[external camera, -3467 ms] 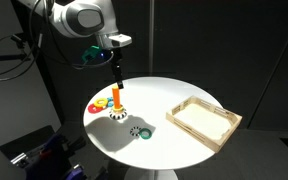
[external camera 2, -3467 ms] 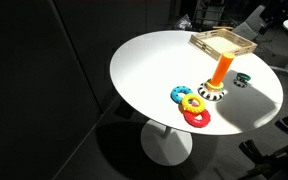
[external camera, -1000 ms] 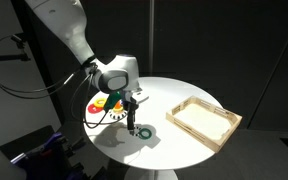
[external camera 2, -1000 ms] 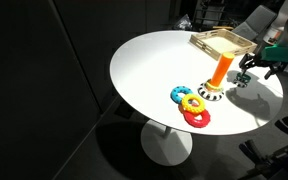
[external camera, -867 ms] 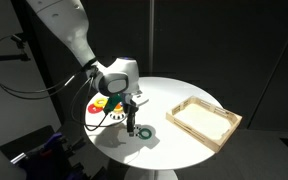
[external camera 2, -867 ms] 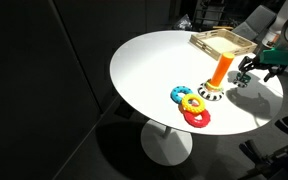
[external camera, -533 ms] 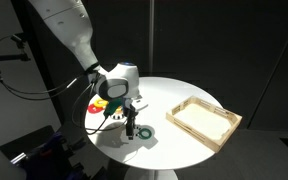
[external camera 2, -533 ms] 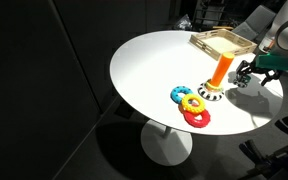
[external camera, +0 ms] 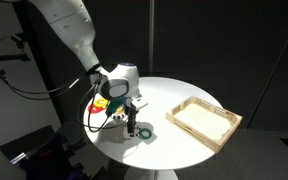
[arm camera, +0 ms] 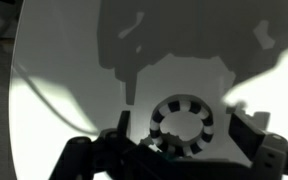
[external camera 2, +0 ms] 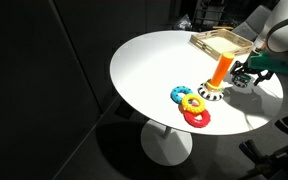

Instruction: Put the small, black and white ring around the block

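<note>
The small black and white ring (arm camera: 182, 125) lies flat on the white table, in the gap between my open fingers (arm camera: 117, 138). My gripper (arm camera: 182, 138) is low over it, jaws wide apart on either side and not touching it. In both exterior views the gripper (external camera: 132, 126) (external camera 2: 246, 78) stands at the table surface, just beside the block. The block (external camera 2: 220, 70) is an upright orange post with the wider black and white ring (external camera 2: 212, 94) around its foot. In the exterior view with the arm in front, the block is mostly hidden behind the arm.
A green ring (external camera: 145, 133) lies right next to the small ring. Yellow, blue and red flat rings (external camera 2: 190, 106) lie near the block. A wooden tray (external camera: 203, 120) stands further along the round white table (external camera 2: 154, 60). The table edge is close to the gripper.
The gripper has come down from high above the table to the small ring beside the block. Over the last moment it barely moved.
</note>
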{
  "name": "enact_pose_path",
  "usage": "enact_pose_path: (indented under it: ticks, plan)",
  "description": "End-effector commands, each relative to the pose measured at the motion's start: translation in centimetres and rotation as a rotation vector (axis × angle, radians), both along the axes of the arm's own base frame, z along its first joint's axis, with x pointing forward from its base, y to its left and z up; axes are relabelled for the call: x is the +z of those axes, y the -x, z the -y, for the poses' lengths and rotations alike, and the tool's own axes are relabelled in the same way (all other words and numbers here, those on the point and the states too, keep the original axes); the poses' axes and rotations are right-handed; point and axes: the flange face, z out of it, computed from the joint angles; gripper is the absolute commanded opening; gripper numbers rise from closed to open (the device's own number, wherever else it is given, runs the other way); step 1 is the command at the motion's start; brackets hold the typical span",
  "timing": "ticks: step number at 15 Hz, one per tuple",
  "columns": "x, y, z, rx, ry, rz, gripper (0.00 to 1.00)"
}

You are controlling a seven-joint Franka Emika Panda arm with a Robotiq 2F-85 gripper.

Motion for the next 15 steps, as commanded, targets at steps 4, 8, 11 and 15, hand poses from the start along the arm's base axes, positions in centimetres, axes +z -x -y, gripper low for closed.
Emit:
enact_pose_path:
  ticks: [4, 8, 11, 15]
  plan:
    - [-0.8, -0.8, 0.3, 0.011, 0.008, 0.025, 1.0]
    - [-1.5, -0.6, 0.3, 0.014, 0.008, 0.032, 1.0]
    - [-1.9, -0.5, 0.4, 0.013, 0.011, 0.037, 1.0]
    - [-1.8, -0.5, 0.3, 0.009, 0.014, 0.042, 0.66]
